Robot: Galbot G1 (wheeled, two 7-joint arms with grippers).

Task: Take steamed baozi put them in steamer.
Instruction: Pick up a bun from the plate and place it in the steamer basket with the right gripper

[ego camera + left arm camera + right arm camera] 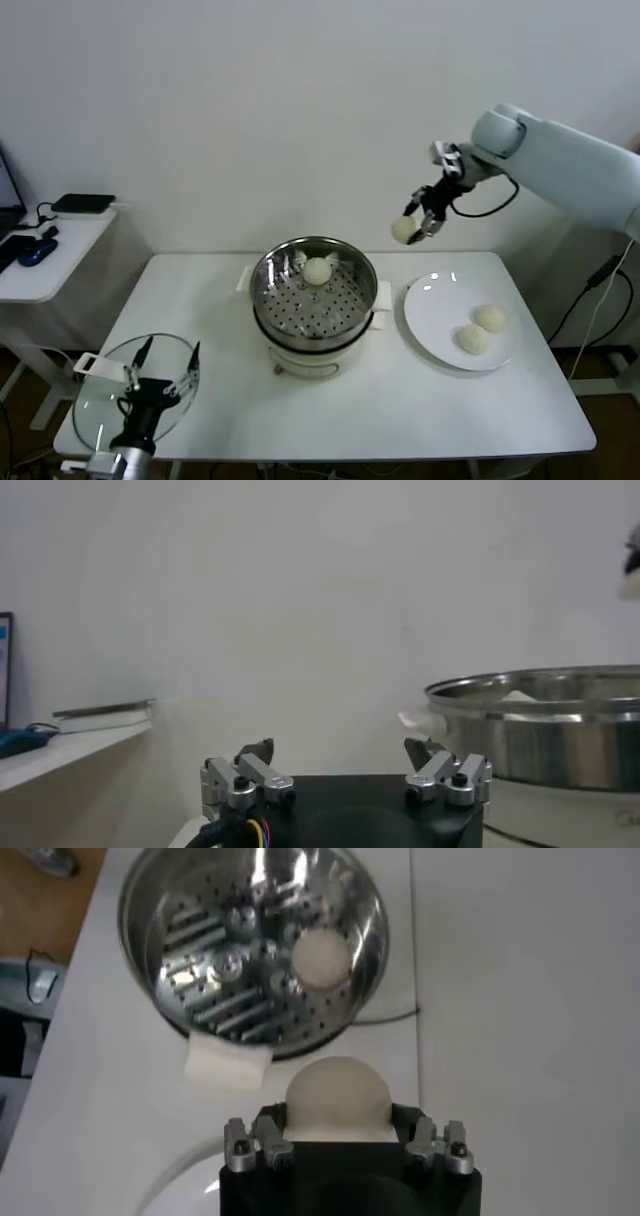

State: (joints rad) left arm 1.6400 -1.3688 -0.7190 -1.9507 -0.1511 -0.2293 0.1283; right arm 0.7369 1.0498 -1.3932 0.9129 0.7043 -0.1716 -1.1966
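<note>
One bun [317,270] lay in the steamer [314,296] below the right gripper [412,226], which was clamped on a second bun [403,230], while two buns [482,329] waited on the plate [435,305] beneath it and the left gripper [163,377] sat parked with fingers apart.

Four smooth cream-white baozi are showing: one [317,270] is sitting on the perforated floor of the steamer [314,295], toward its far side; two, [490,317] and [473,339], are lying just beside each other to the steamer's right; a fourth [403,229] is hanging in the air, above and right of the shiny steel basket on its cream base.
</note>
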